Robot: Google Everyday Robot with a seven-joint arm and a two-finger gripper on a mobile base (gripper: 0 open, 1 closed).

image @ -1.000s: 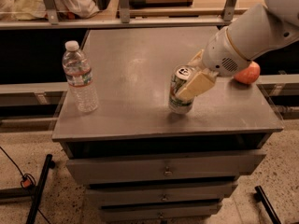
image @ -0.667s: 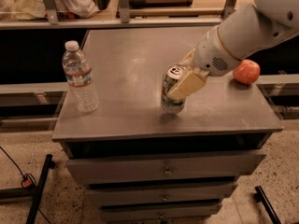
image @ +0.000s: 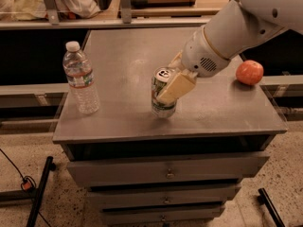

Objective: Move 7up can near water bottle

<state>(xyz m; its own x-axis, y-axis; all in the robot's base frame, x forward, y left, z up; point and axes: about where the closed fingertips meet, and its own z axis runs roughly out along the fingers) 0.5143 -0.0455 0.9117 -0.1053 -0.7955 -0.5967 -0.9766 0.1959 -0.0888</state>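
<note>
Water bottle [image: 81, 79] stands upright at the left front of the tabletop [image: 123, 51]. Right of it and apart, the 7up can [image: 162, 109] sits near front centre, clamped between the fingers of the gripper [image: 166, 90], whose arm enters from the right. Orange fruit [image: 249, 72] lies at the right edge.

At centre frame the gripper [image: 165, 92] clasps the 7up can [image: 163, 109]. We see both its fingers; the far one is partly hidden behind the can, and the near one covers much of the can's lettering. The arm [image: 241, 27] runs out at the upper right edge, so we cannot see where it is mounted. The print on the water bottle [image: 81, 79] at left is too small to read. The drawer cabinet [image: 165, 171] is cut off by the bottom edge.
</note>
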